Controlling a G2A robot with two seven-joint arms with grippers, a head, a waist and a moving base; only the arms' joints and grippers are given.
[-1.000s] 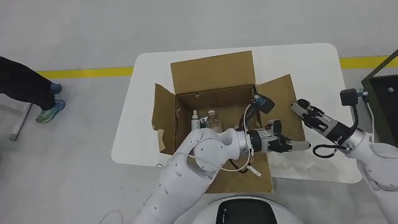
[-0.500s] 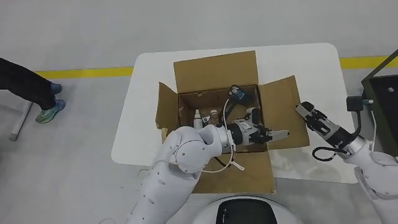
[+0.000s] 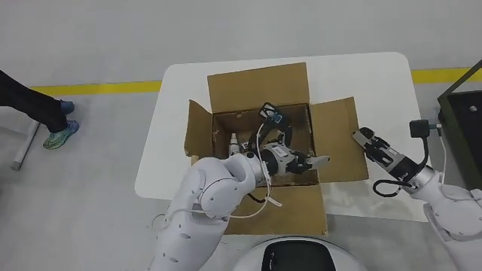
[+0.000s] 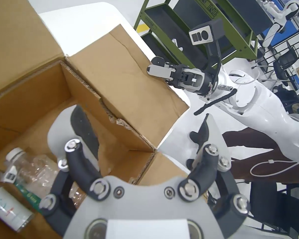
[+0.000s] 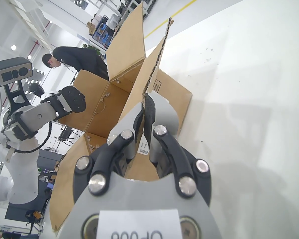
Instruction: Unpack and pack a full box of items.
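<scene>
Box: the open cardboard box [image 3: 260, 86] stands mid-table [image 3: 361, 75], and its near flap overhangs the table's near edge.
Contents: a clear bottle [image 4: 35, 170] and a white-labelled bottle [image 4: 7, 210] lie on the box floor, on the side toward the table's left edge.
Left gripper [image 4: 142, 130]: it is empty with its fingers wide apart, hanging over the box's right-hand inner wall.
Right gripper [image 5: 145, 115]: its fingers are pressed together on the outer edge of the right flap [image 3: 339, 135], toward the table's right edge.
Risk, straddling: one left finger hangs over the inside and the other seems to be past the wall. A straight descent would likely land on the cardboard rim and dent it.
Risk, flap: a pull by the right arm could tear the flap at its frayed crease or drag the whole box. Letting go could allow the flap to swing back over the opening.
Risk, bottles: the clear bottle looks thin and round, so a hard squeeze may crumple it or squirt it sideways.
Writing: a small printed sticker [image 5: 143, 148] and a stamped mark [image 5: 157, 85] are on the box's outer side wall, both too small to read. A green-and-white item lies beside the clear bottle, and the other bottle has a white label with coloured marks.
</scene>
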